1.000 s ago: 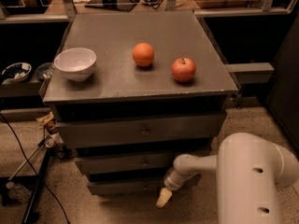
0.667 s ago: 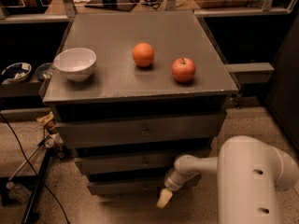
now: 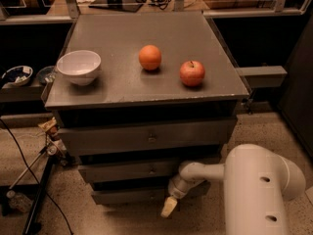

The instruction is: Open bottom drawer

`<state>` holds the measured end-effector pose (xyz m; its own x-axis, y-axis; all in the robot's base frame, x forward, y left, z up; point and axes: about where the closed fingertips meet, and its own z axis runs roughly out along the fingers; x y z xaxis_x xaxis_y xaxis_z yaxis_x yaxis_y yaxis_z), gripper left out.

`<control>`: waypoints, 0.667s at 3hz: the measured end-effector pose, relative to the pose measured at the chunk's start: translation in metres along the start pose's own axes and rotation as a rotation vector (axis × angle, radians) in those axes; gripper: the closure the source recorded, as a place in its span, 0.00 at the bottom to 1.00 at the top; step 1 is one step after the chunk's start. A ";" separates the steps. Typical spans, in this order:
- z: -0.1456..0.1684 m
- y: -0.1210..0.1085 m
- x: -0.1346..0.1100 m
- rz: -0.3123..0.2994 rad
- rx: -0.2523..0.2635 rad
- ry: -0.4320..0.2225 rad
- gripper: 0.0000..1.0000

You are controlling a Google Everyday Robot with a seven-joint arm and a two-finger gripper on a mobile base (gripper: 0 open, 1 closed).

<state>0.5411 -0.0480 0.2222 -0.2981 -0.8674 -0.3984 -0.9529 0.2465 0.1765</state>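
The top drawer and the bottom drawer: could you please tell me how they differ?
The top drawer has the widest, tallest front; the bottom drawer has the narrowest, slimmest. The top drawer's knob shows unobstructed; the pincer hangs in front of the bottom drawer. Both are grey.

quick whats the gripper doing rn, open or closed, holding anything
gripper: open or closed cannot be told; it hangs low in front of the bottom drawer, pointing down toward the floor.
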 end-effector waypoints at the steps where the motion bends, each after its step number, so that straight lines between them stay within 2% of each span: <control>1: 0.019 0.007 0.000 -0.037 -0.045 0.023 0.00; 2: 0.023 0.010 0.001 -0.042 -0.069 0.027 0.00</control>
<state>0.5303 -0.0364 0.2031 -0.2557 -0.8878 -0.3826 -0.9582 0.1803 0.2222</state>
